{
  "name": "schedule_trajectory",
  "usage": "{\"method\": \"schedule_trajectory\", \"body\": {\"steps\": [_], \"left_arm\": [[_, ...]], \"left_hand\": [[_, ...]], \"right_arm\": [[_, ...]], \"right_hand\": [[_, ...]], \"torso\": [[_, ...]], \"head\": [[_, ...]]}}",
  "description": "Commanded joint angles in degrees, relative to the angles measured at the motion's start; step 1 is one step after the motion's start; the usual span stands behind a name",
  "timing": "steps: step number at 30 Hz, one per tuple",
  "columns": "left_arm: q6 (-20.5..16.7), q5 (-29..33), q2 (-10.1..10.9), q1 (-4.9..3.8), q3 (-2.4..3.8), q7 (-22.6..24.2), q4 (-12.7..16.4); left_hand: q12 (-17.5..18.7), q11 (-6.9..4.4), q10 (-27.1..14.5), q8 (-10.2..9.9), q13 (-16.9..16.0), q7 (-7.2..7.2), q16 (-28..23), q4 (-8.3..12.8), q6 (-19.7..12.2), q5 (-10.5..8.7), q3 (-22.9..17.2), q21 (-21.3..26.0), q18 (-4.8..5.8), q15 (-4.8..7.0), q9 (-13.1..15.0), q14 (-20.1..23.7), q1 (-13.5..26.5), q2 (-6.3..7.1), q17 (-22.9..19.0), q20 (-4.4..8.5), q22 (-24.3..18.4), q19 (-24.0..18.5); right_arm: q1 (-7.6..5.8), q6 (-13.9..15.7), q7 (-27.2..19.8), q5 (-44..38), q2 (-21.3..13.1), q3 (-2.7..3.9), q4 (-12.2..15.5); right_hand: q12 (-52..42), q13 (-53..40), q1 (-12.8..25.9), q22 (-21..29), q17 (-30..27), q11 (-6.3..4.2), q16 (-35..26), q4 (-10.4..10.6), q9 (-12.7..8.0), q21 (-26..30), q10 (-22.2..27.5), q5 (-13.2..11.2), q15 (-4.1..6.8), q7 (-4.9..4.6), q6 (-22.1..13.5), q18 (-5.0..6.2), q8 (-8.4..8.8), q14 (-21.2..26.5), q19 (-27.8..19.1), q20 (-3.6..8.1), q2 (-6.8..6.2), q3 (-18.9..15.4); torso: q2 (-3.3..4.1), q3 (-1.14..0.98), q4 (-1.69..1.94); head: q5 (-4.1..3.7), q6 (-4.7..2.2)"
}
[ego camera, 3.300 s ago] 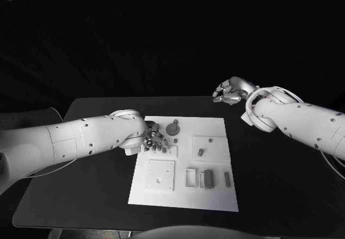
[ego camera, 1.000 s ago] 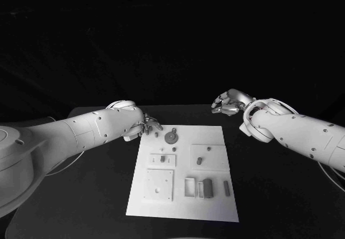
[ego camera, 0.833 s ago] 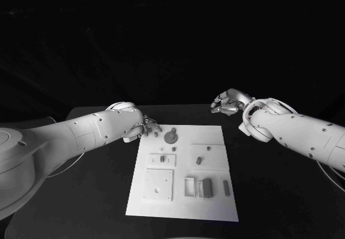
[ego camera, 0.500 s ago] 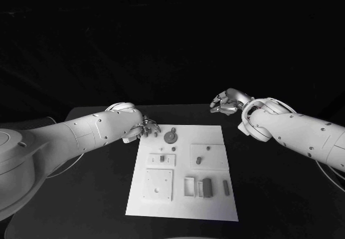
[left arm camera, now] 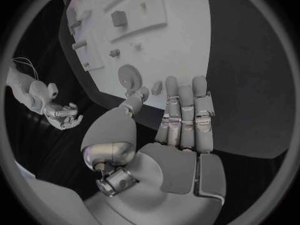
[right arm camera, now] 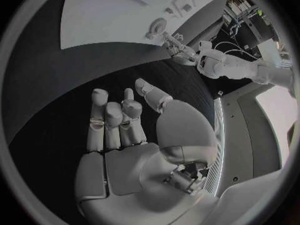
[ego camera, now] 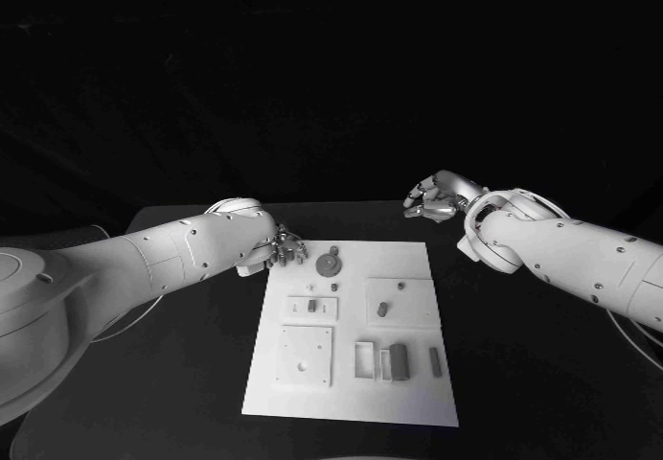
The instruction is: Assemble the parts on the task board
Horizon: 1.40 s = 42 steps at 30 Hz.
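Black table [ego camera: 180,383], task board [ego camera: 415,402] centred, wide bare margins

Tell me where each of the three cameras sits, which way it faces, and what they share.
Head view: on the robot's head, looking down at the task board; both arms enter.
Left wrist view: behind the left hand, facing the board's far corner and the gear part.
Right wrist view: behind the right hand, facing black table.
Shared: both wrist views show the board and the other hand.
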<state>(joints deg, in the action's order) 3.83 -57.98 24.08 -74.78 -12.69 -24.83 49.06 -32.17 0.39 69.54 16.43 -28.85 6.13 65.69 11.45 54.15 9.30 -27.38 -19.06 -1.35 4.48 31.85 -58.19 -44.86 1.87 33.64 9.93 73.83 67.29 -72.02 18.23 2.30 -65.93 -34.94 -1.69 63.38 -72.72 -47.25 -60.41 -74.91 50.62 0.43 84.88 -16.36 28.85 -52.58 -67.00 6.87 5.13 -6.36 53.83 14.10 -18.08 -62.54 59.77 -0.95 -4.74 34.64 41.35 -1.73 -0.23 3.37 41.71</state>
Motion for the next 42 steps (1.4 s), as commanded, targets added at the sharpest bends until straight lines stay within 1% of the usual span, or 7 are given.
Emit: {"method": "schedule_trajectory", "body": {"steps": [1,9,16,23,26,30,42], "left_arm": [[1.08,0.61,-0.25,0.06,0.0,0.98,0.18],[0.46,0.5,-0.22,0.06,0.0,1.28,0.35],[0.44,0.63,-0.35,0.06,0.01,1.71,0.31],[0.25,0.63,-0.4,0.06,0.01,1.82,0.19],[0.18,0.66,-0.43,0.06,0.01,1.92,0.17],[0.05,0.66,-0.49,0.06,0.01,2.1,0.08],[-0.98,0.66,-0.57,0.06,0.01,2.57,-0.16]], "left_hand": [[-0.25,-0.14,0.33,0.24,0.11,0.3,0.3,0.3,2.2,-0.32,-0.24,-0.17,-1.02,-0.01,-0.1,-0.31,-0.65,0.0,-0.09,-0.03,0.1,0.41],[-0.2,-0.16,0.4,0.23,0.21,0.28,0.33,0.45,2.28,-0.37,-0.31,-0.17,-1.0,0.01,-0.18,-0.38,-0.89,-0.18,-0.14,0.0,0.18,0.47],[-0.09,-0.13,0.45,0.12,0.38,0.32,0.32,0.86,2.22,-0.44,-0.46,-0.1,-0.95,0.03,-0.34,-0.41,-1.46,-0.5,-0.26,0.02,0.27,0.47],[-0.04,-0.13,0.55,0.1,0.5,0.32,0.34,1.26,2.3,-0.6,-0.57,-0.05,-0.91,0.03,-0.44,-0.46,-2.03,-0.61,-0.36,0.04,0.35,0.51],[-0.04,-0.14,0.58,0.11,0.52,0.32,0.35,1.32,2.34,-0.65,-0.61,-0.05,-0.91,0.03,-0.46,-0.48,-2.17,-0.68,-0.38,0.04,0.37,0.54],[-0.03,-0.15,0.64,0.15,0.57,0.3,0.37,1.34,2.45,-0.77,-0.65,-0.03,-0.88,0.03,-0.48,-0.52,-2.33,-0.87,-0.41,0.04,0.4,0.59],[-0.06,-0.37,1.16,0.52,0.81,0.05,0.55,2.03,3.24,-1.04,-0.9,0.0,-0.86,0.1,-0.54,-0.86,-3.94,-1.44,-0.6,0.13,0.62,0.98]], "right_arm": [[0.03,-0.67,-0.37,-0.1,0.03,0.02,0.03],[0.03,-0.6,-0.35,-0.24,0.13,0.02,0.01],[0.03,-0.46,-0.44,-0.24,0.15,0.02,0.0],[0.04,-0.51,-0.42,-0.28,0.18,0.02,0.02],[0.05,-0.59,-0.4,-0.31,0.19,0.02,0.04],[0.05,-0.56,-0.41,-0.33,0.22,0.02,0.05],[0.05,-0.7,-0.41,-0.35,0.29,0.02,0.07]], "right_hand": [[0.32,-0.07,0.37,-0.74,-0.08,-0.03,-0.16,0.01,0.07,0.36,0.33,0.07,0.39,-0.49,0.05,0.9,0.35,-0.1,0.13,-0.21,-0.1,0.08],[0.32,-0.08,0.36,-0.75,-0.08,-0.03,-0.16,-0.01,0.09,0.36,0.33,0.11,0.38,-0.49,0.05,0.9,0.37,-0.1,0.13,-0.2,-0.09,0.1],[0.32,-0.08,0.35,-0.75,-0.08,-0.02,-0.16,-0.02,0.11,0.37,0.33,0.13,0.38,-0.5,0.05,0.9,0.38,-0.1,0.13,-0.2,-0.08,0.11],[0.32,-0.09,0.33,-0.75,-0.08,-0.02,-0.16,-0.03,0.12,0.37,0.33,0.18,0.38,-0.5,0.05,0.9,0.39,-0.11,0.14,-0.2,-0.06,0.13],[0.32,-0.09,0.33,-0.75,-0.08,-0.02,-0.16,-0.03,0.12,0.37,0.33,0.18,0.38,-0.5,0.05,0.9,0.39,-0.11,0.14,-0.19,-0.06,0.13],[0.32,-0.09,0.33,-0.75,-0.08,-0.02,-0.16,-0.03,0.13,0.37,0.33,0.21,0.38,-0.5,0.05,0.9,0.4,-0.11,0.14,-0.19,-0.06,0.13],[0.32,-0.1,0.33,-0.76,-0.08,-0.01,-0.16,-0.04,0.15,0.38,0.33,0.26,0.37,-0.51,0.05,0.9,0.42,-0.1,0.13,-0.2,-0.06,0.14]], "torso": [[0.02,-0.03,-0.04],[0.05,-0.05,-0.01],[0.04,-0.04,0.0],[0.02,0.0,0.0],[0.04,-0.03,0.02],[0.03,0.01,0.02],[0.03,-0.05,-0.04]], "head": [[0.03,-0.01],[-0.34,-0.14],[-0.29,-0.08],[-0.39,-0.35],[-0.39,-0.38],[-0.45,-0.4],[-0.45,-0.49]]}}
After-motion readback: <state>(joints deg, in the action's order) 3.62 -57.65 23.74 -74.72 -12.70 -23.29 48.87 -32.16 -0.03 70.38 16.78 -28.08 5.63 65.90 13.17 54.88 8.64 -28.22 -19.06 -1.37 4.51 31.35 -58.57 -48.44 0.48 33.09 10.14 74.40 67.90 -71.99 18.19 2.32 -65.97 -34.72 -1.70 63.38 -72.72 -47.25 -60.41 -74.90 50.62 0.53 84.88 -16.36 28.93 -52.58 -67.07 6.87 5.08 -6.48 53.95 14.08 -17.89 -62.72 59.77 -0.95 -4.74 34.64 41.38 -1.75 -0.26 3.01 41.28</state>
